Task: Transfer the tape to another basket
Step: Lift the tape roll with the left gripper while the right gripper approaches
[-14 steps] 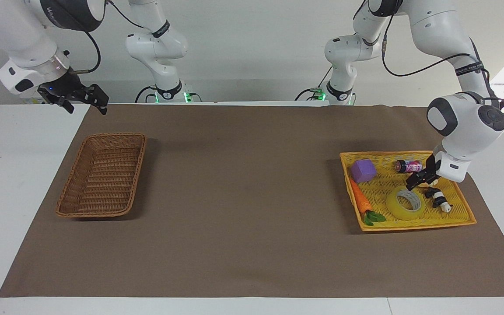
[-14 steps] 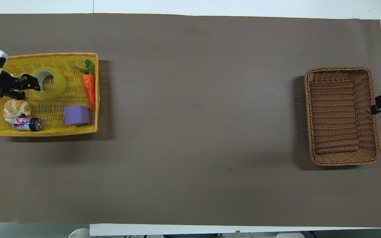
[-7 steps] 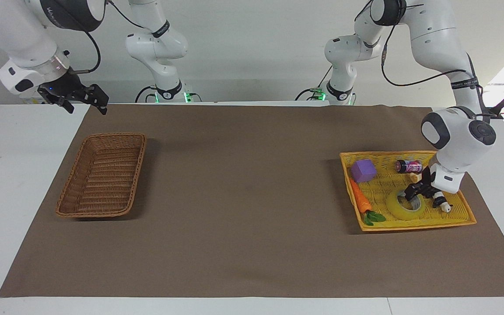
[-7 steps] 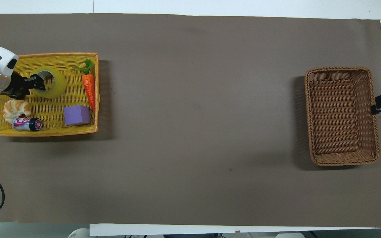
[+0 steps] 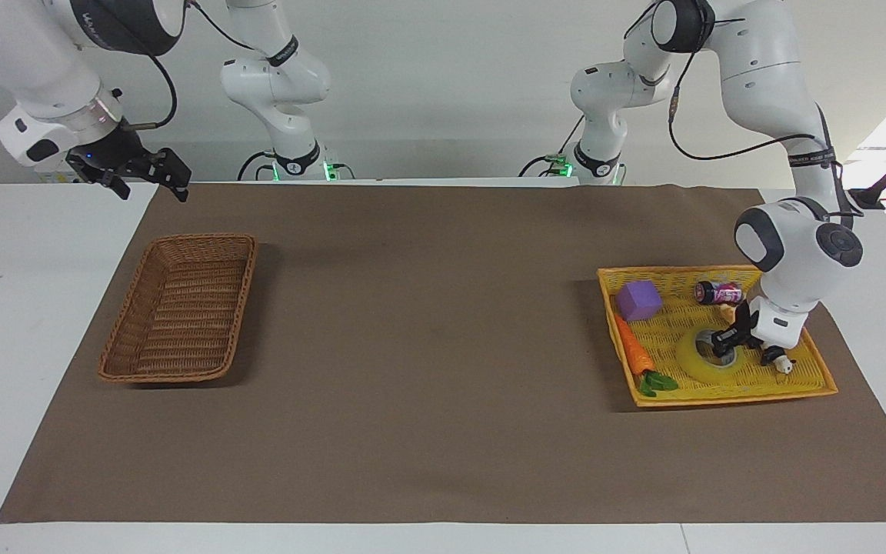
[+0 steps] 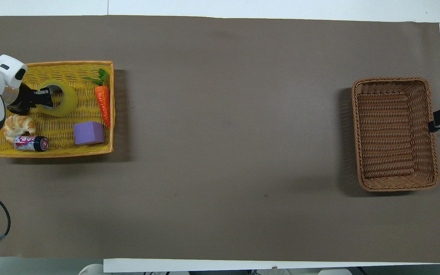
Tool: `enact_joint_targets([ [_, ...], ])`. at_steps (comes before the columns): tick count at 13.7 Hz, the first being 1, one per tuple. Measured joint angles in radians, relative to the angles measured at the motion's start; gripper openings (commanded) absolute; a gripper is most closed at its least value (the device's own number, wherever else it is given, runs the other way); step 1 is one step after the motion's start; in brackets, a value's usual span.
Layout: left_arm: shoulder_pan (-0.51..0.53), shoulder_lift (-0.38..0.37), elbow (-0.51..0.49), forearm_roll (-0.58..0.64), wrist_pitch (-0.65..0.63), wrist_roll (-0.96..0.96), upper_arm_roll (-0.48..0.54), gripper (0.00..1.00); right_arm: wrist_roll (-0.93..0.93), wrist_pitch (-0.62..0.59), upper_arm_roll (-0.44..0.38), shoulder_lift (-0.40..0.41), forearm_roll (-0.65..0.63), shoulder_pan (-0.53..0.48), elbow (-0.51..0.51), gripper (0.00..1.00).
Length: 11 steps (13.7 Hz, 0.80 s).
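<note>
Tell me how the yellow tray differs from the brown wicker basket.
The yellow tray is bright and shallow; the brown basket is darker with raised sloping sides. The tray holds the tape, a carrot and a purple block; nothing shows in the basket. They sit at different ends of the table. Both are woven rectangles.

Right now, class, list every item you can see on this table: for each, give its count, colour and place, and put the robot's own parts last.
tape: one, translucent yellow, in the yellow tray, gripped by its wall.
carrot: one, orange with green leaves, in the tray beside the tape.
block: one, purple, in the tray.
croissant: one, golden brown, in the tray.
can: one, dark with pink label, lying in the tray.
yellow tray: one, at the left arm's end.
basket: one, brown wicker, at the right arm's end.
cloth: one, brown, covering the table.
left gripper: shut on the tape.
right gripper: open, waiting beside the basket.
</note>
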Motion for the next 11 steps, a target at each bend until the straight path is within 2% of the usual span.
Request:
enact_joint_targets([
  [1,0.000,0.002,0.024,-0.007,-0.044,-0.002,0.000,0.00,0.000,0.000,0.000,0.000,0.000,0.000,0.000,0.99],
  [5,-0.027,-0.023,0.267,-0.145,-0.368,-0.134,-0.012,0.00,0.000,0.000,0.000,0.000,0.000,0.000,0.000,0.99],
  [9,-0.216,-0.108,0.304,-0.265,-0.468,-0.420,-0.025,0.00,0.000,0.000,0.000,0.000,0.000,0.000,0.000,0.99],
  [11,-0.303,-0.140,0.306,-0.293,-0.486,-0.479,-0.026,0.00,0.000,0.000,0.000,0.000,0.000,0.000,0.000,0.99],
])
